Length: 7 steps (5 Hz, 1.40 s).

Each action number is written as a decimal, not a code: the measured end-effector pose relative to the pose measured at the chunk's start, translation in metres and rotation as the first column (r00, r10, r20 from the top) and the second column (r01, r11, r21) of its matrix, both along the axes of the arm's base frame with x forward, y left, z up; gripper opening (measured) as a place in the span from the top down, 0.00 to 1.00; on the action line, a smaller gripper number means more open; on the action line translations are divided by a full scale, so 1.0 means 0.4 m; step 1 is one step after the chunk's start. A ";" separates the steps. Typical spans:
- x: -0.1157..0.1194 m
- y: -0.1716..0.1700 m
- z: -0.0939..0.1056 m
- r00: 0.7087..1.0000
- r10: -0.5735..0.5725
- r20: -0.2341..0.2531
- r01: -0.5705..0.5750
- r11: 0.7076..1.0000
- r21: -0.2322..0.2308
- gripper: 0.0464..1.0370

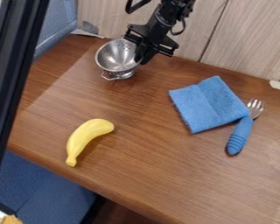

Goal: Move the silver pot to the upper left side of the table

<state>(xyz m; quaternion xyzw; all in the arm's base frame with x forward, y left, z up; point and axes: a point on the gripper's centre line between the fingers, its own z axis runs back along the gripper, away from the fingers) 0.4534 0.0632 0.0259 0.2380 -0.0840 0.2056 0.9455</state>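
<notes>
Upper left, the silver pot (115, 56) opens up and leftward, tool (142, 57) pinching its rim

Looks like a robotics lab to me, or maybe an office corner rigged up as one. There's a black robot arm (163, 18) over a wood-look tabletop (148, 175), pale wood-grain panels (244, 39) behind it, blue panelling (56, 18) at the view's upper left, plus a thick black upright (11, 74) along the left edge.
</notes>
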 end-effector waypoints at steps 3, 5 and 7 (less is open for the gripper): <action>-0.002 0.001 -0.005 1.000 0.024 -0.006 -0.024 1.000 -0.017 0.46; -0.009 0.002 -0.012 0.999 0.028 -0.017 -0.028 1.000 -0.014 0.02; -0.013 0.001 0.049 0.998 0.038 0.049 -0.036 0.999 -0.022 0.04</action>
